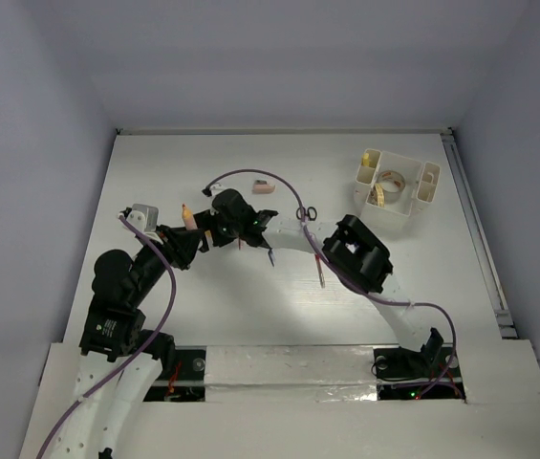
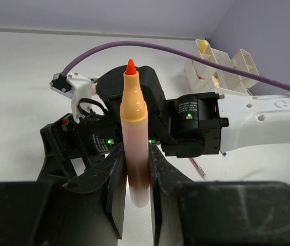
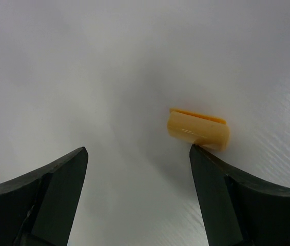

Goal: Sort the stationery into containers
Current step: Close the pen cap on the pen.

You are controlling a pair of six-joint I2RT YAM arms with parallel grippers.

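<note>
My left gripper (image 1: 188, 234) (image 2: 136, 154) is shut on a peach-orange marker (image 2: 132, 118) with a red-orange tip, held upright off the table; the marker also shows in the top view (image 1: 185, 216). My right gripper (image 1: 258, 218) (image 3: 138, 151) is open and empty, low over the table. A yellow-orange marker cap (image 3: 197, 129) lies just beyond its right fingertip (image 3: 206, 169); in the top view this cap (image 1: 263, 187) looks yellow-orange. The cream-white organizer (image 1: 413, 206) stands at the far right and holds a beige tape roll (image 1: 389, 179) and yellow items.
Black-handled scissors (image 1: 307, 212) lie right of my right gripper. A red pen (image 1: 318, 271) and a small blue pen (image 1: 271, 257) lie near my right forearm (image 1: 360, 253). My right wrist (image 2: 186, 123) sits right in front of the left gripper. The organizer (image 2: 221, 64) shows behind it.
</note>
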